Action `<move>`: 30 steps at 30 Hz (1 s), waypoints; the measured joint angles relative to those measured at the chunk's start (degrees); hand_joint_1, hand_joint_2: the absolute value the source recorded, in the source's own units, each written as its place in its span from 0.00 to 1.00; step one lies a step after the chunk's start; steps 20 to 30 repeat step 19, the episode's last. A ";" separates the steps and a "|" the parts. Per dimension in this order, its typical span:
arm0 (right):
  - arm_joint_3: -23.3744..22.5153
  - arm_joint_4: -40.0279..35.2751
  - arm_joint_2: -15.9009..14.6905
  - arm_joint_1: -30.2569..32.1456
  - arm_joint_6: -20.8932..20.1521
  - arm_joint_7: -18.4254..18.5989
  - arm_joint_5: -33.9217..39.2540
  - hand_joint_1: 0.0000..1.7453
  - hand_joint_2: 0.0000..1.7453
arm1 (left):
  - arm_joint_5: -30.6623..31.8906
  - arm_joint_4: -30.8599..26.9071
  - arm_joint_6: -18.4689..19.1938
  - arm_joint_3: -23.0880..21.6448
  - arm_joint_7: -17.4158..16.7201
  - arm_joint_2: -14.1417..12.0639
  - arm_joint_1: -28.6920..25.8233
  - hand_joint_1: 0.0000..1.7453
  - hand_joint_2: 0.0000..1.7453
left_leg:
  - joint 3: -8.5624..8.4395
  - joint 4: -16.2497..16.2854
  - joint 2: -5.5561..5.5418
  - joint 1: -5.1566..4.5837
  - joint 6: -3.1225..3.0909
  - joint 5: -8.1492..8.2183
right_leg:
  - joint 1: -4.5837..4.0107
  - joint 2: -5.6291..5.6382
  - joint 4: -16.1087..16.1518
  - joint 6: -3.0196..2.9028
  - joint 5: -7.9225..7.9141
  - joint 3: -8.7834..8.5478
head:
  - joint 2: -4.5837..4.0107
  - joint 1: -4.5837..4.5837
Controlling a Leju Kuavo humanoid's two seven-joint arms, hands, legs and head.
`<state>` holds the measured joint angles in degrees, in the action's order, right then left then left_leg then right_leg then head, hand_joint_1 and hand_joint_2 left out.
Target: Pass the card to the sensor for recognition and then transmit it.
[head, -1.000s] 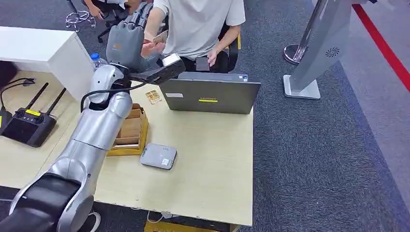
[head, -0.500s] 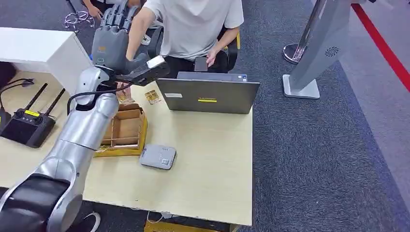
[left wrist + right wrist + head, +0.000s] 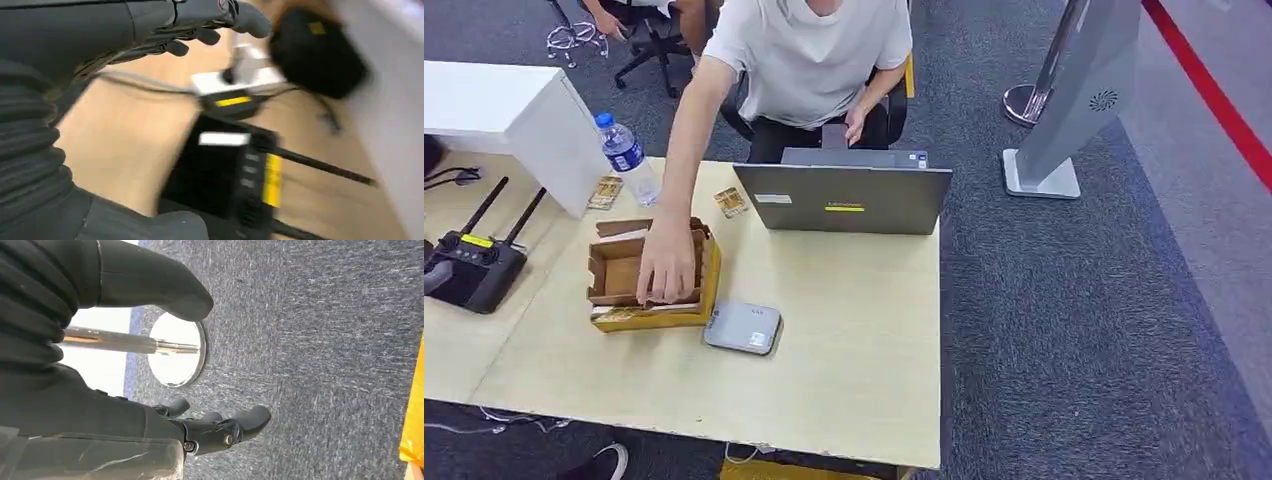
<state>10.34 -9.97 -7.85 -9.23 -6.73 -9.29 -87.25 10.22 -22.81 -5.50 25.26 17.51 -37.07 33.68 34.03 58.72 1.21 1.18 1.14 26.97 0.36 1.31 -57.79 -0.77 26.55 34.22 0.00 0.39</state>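
A person's hand [image 3: 667, 262] is reached into the cardboard box [image 3: 649, 275], which is set on the worktop [image 3: 844, 340] just beside the grey sensor pad [image 3: 743, 327]; the placing is judged to keep cards within easy reach of the reader. Whether a card is being put into the box or taken from it cannot be told, since the hand covers the inside. Two loose cards [image 3: 730, 202] are laid near the far edge, one beside the water bottle [image 3: 627, 158] and one by the laptop [image 3: 844, 200], well apart from the sensor pad.

The left robot hand [image 3: 165, 27] is seen in its wrist view over the black remote controller [image 3: 225, 175], with nothing held; its fingers are spread with the tips bent, though the blur makes the exact pose uncertain. The right robot hand [image 3: 210, 432] is hung over the carpet with fingers loosely bent and apart, and nothing is gripped by it. Both are judged to be out of the person's way.

The worktop is a pale wood-coloured surface, on which the controller with its two antennas is also carried at the left. The floor around it is covered in dark grey carpet [image 3: 1074, 300], crossed by a red line at the far right. A tall grey stand [image 3: 1074, 110] on a flat base and a chromed post foot [image 3: 177, 350] are set on the carpet.
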 joint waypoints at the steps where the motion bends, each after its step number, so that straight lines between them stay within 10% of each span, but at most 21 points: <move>1: 0.13 0.00 -0.13 0.07 0.02 -0.20 0.00 0.00 1.00 | -2.96 1.02 0.82 3.78 -0.02 -0.52 -2.15 0.00 1.00 | 0.00 0.00 0.00 0.00 0.00 0.07 | 0.00 0.00 0.01 0.06 0.05 0.00 | 0.00 -0.02; 13: 0.90 0.00 -0.70 -0.21 -0.57 -0.70 -0.04 0.00 1.00 | -9.32 6.45 4.67 22.59 -3.54 0.55 -13.42 0.00 1.00 | -0.03 0.03 -0.67 -0.05 -0.06 0.07 | 0.04 -0.75 0.11 0.12 0.08 -0.27 | 0.00 0.00; 19: 2.31 -0.02 -0.61 -1.42 -0.57 -0.68 -0.04 0.00 1.00 | -8.45 8.10 5.35 24.55 -4.74 8.71 -18.85 0.00 1.00 | -0.01 0.06 -0.76 -0.05 -0.10 0.05 | 0.05 -0.81 0.13 0.14 0.07 -0.30 | 0.00 -0.09; 30: 2.31 -0.02 -0.61 -1.42 -0.57 -0.68 -0.04 0.00 1.00 | -8.45 8.10 5.35 24.55 -4.74 8.71 -18.85 0.00 1.00 | -0.01 0.06 -0.76 -0.05 -0.10 0.05 | 0.05 -0.81 0.13 0.14 0.07 -0.30 | 0.00 -0.09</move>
